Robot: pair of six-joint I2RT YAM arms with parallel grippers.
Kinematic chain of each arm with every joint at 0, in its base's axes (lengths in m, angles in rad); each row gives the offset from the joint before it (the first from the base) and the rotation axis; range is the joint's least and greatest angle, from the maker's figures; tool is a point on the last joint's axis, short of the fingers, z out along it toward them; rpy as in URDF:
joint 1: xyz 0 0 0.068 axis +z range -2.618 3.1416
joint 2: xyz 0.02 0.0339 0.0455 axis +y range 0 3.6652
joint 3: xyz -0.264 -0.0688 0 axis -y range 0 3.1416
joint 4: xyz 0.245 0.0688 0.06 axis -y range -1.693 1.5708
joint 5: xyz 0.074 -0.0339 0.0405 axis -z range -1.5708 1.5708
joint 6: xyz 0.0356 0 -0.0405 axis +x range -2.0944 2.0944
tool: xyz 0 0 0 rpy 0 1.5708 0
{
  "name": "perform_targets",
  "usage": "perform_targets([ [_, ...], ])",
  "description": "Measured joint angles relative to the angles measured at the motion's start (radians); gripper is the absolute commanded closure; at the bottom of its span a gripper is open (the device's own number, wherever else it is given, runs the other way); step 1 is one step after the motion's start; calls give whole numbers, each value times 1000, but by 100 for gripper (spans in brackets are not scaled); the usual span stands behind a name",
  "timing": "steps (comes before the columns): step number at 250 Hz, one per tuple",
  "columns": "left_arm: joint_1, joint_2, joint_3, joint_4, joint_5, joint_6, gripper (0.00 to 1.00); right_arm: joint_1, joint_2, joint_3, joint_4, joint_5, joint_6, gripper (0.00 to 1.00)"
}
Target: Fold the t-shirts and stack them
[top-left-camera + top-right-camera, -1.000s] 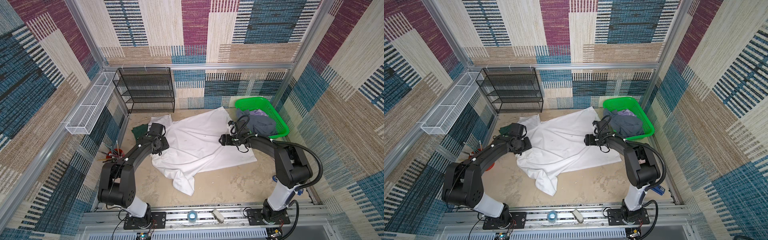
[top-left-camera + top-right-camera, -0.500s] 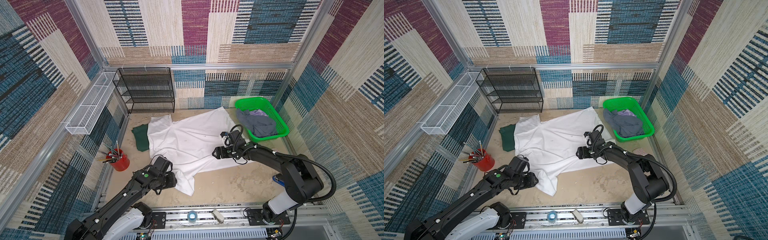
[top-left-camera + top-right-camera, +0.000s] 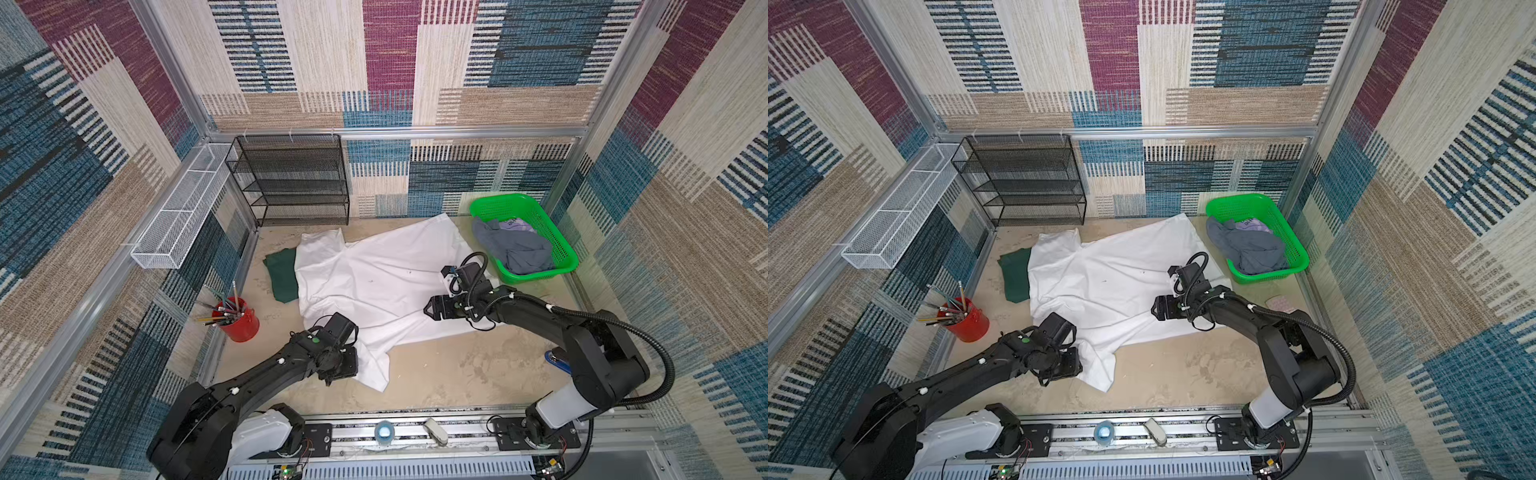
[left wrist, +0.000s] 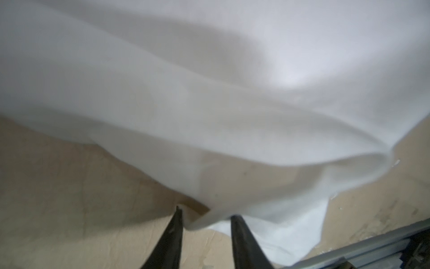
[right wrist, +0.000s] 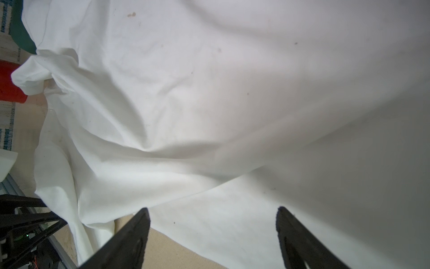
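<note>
Both top views: the white t-shirt (image 3: 386, 282) is seen spread but rumpled on the table (image 3: 457, 374), its left edge lying against, perhaps over, the dark green t-shirt (image 3: 282, 274).
Grey t-shirt (image 3: 515, 249): bundled in the green mesh basket (image 3: 570, 259) at the far right, not folded.
Long axis: judged to run left to right across the table, a little skewed. The straight hem is turned toward the basket, one sleeve toward the back wall, the other lobe toward the front rail.
Left gripper (image 4: 206, 212): set at that near lobe. The jaws are seen narrowly apart with a cloth edge lying between them, not pinched as far as can be told.
Right gripper (image 5: 213, 208): held over the shirt's near-right part, jaws wide apart, nothing taken.
Handling: thin, light, limp cloth is expected. It should drape and drag rather than keep its shape, and only one layer may get caught.
Where to hold: edges and corners are favoured, the sleeve tip for the left and a hem corner for the right, so the panel can be lifted taut.
Progress: no fold is made yet, by the look of it.
</note>
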Motion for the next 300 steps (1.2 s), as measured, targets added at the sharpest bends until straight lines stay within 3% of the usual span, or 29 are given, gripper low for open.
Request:
perform_targets([
  [9,-1,8,2,2,0,0,100,0,0,0,0,0,0,14],
  [59,-39,-97,20,-80,-3,-37,100,0,9,14,0,0,0,14],
  [137,-182,-392,131,-460,50,-290,100,0,64,61,1,12,19,13],
  [146,-192,-419,156,-503,55,-309,90,0,69,67,1,12,23,13],
  [162,-202,-457,194,-572,69,-330,52,0,78,76,1,13,23,14],
  [173,-205,-480,219,-610,81,-341,42,0,85,83,1,13,23,13],
  [185,-205,-491,246,-642,87,-345,39,0,92,92,2,13,23,13],
  [210,-205,-454,317,-664,74,-344,40,0,110,107,0,17,23,14],
  [252,-190,-241,445,-640,-93,-266,41,0,111,103,0,27,23,13],
  [276,-138,-108,470,-555,-183,-197,44,0,89,71,-7,47,24,13],
  [300,-89,-2,449,-450,-190,-126,46,0,41,26,-9,55,28,14],
])
